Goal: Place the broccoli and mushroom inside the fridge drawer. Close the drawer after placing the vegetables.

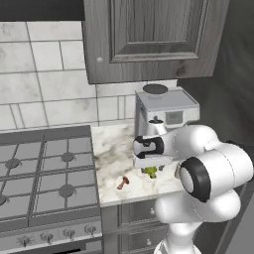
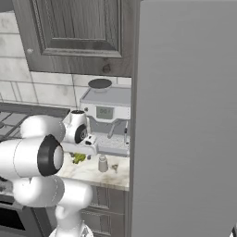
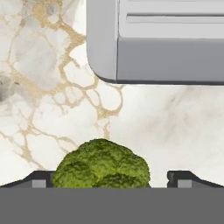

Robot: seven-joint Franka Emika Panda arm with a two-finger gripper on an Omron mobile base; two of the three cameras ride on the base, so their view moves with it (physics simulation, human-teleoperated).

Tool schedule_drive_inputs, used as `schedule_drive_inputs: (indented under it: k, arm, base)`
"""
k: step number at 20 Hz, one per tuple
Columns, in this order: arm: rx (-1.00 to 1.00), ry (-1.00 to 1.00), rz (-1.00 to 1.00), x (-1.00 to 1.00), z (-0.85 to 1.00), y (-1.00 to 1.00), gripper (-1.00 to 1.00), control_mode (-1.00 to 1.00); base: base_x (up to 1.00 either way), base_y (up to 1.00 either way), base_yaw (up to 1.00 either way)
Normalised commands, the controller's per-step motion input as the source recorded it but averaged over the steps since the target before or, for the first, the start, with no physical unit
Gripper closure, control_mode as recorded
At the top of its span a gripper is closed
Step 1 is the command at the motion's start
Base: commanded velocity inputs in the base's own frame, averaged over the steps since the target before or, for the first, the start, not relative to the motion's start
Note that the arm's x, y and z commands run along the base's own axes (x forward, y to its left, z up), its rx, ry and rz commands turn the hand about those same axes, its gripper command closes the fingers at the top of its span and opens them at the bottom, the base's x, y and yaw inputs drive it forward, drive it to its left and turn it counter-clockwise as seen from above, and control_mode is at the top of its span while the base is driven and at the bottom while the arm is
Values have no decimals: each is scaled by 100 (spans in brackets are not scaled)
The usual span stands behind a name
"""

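The tool (image 3: 111,178) hangs wide open and empty straight above the broccoli (image 3: 102,165), whose head sits between the two fingertips (image 3: 38,179) on the marble worktop (image 3: 48,92). The forearm reaches forward and low, hand pointing down. Beyond stands the coffee machine (image 3: 166,39); the mushroom (image 1: 123,183) lies left of the broccoli.

I see the broccoli (image 3: 103,164) as bright yellow-green with a bumpy, mottled top. The counter (image 3: 52,87) under it is white marble with gold and grey veins. Left of the broccoli, the mushroom (image 1: 123,183) looks reddish-brown. Behind the broccoli, my view shows a silver-grey coffee machine (image 1: 166,111) with a dark round lid. Right of the broccoli stands a small grey shaker (image 2: 102,163). Above the machine, the cabinet (image 1: 149,37) is grey woodgrain. The wall tiles (image 1: 44,84) are off-white with grey grout. The stove (image 1: 44,173) is grey with dark burners.
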Motion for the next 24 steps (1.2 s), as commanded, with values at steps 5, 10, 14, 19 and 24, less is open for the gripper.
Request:
schedule_drive_inputs:
  k: [5,10,14,19,24]
  arm:
    - [1,-9,0,-43,-32,0,-100,-100]
    - [0,-15,0,-59,-19,0,-100,-100]
    - [0,-12,0,-28,-19,0,-100,-100]
    - [0,-4,0,0,-41,0,100,-100]
    - [0,0,1,0,-35,0,100,-100]
  base:
    - [0,0,0]
    - [0,0,0]
    - [0,0,0]
    - [0,0,0]
    - [0,0,0]
